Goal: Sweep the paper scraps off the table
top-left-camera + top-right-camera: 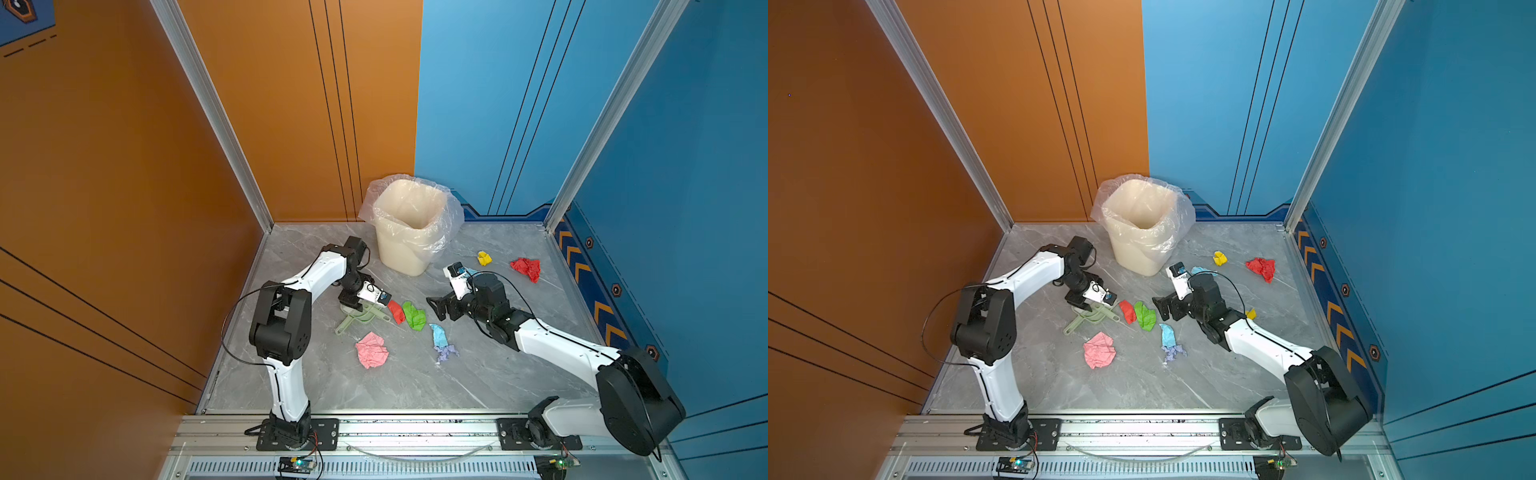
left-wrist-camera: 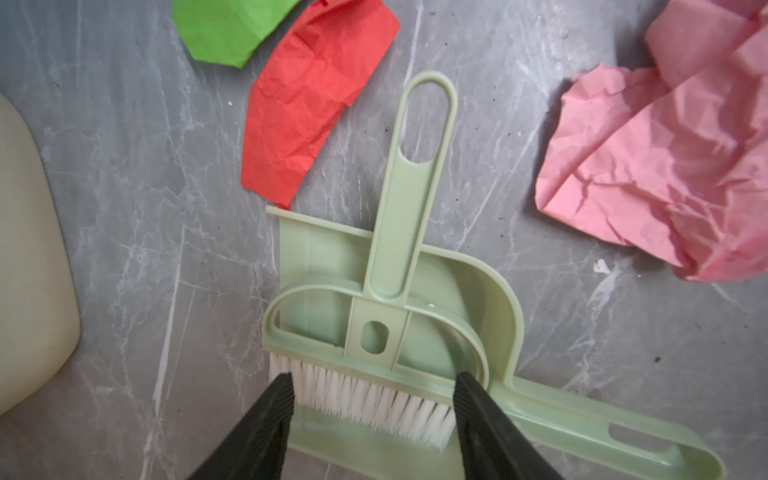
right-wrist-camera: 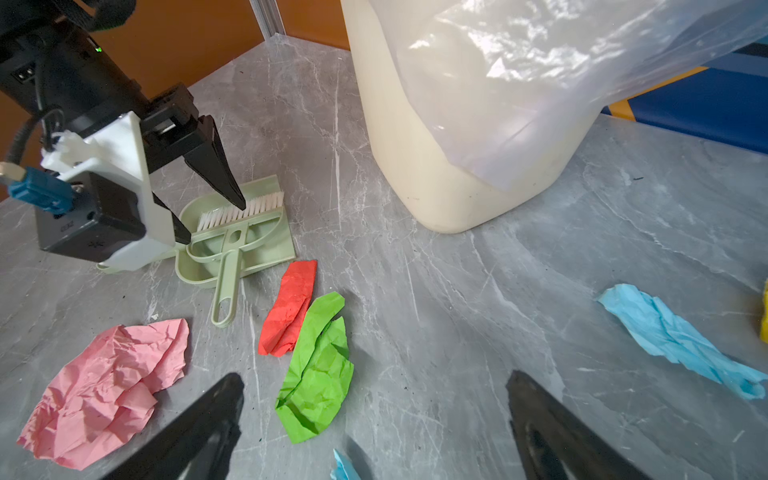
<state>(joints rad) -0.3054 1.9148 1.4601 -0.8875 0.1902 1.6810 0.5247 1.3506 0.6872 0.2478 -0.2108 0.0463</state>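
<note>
Task status, sweeping apparently unstarted: left gripper [image 2: 372, 375] spread astride the brush [image 2: 409, 187] in its dustpan [image 2: 503, 316], right gripper [image 3: 374, 375] spread, empty, paper scraps [image 1: 413, 316] all loose on the table [image 1: 415, 386], nearest between both claws.

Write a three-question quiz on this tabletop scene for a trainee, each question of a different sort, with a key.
1. Fill in: the jaws of the right gripper stand ____, with nothing between them.
2. Which gripper stands astride the bristles of the brush?
A. the left gripper
B. the right gripper
C. neither
3. True or false: the brush lies on the dustpan, with paper scraps lying on the table near it.

Key: 1 open; 2 A; 3 true.
</note>
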